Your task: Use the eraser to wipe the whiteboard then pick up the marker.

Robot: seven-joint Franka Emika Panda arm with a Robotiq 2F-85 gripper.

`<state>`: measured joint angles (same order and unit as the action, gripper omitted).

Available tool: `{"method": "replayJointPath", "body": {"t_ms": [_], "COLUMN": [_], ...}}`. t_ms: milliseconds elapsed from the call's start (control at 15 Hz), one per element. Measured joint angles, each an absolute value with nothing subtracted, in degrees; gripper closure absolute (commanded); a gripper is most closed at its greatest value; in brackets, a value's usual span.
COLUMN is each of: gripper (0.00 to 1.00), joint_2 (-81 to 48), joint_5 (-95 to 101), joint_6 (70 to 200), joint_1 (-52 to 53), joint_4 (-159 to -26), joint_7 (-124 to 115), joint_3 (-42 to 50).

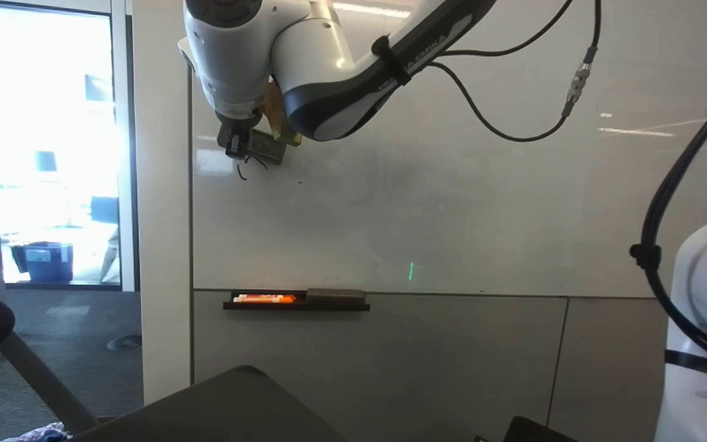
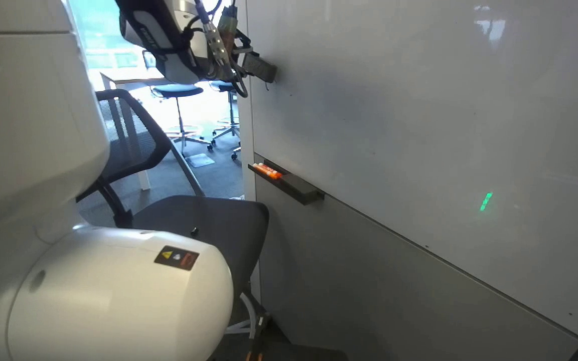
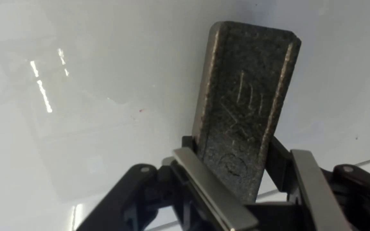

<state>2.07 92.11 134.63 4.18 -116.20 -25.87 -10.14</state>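
The eraser, a dark rectangular block, is held between the fingers of my gripper in the wrist view. In both exterior views the gripper and eraser are high at one end of the whiteboard. The eraser is close to the board; I cannot tell whether it touches. Thin dark strokes show just below it. A short green mark is lower on the board. Orange and white markers lie on the dark tray ledge.
A second dark block sits on the tray ledge beside the markers. A dark chair stands in front of the lower wall. A cable hangs from the arm. A bright window is beside the board.
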Motion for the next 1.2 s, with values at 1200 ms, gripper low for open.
{"method": "replayJointPath", "body": {"t_ms": [1200], "gripper": [0.69], "joint_2": [-7.7], "joint_5": [110.3], "joint_6": [134.7], "joint_1": [4.7], "joint_4": [-114.6], "joint_7": [-46.2], "joint_3": [-7.8]}}
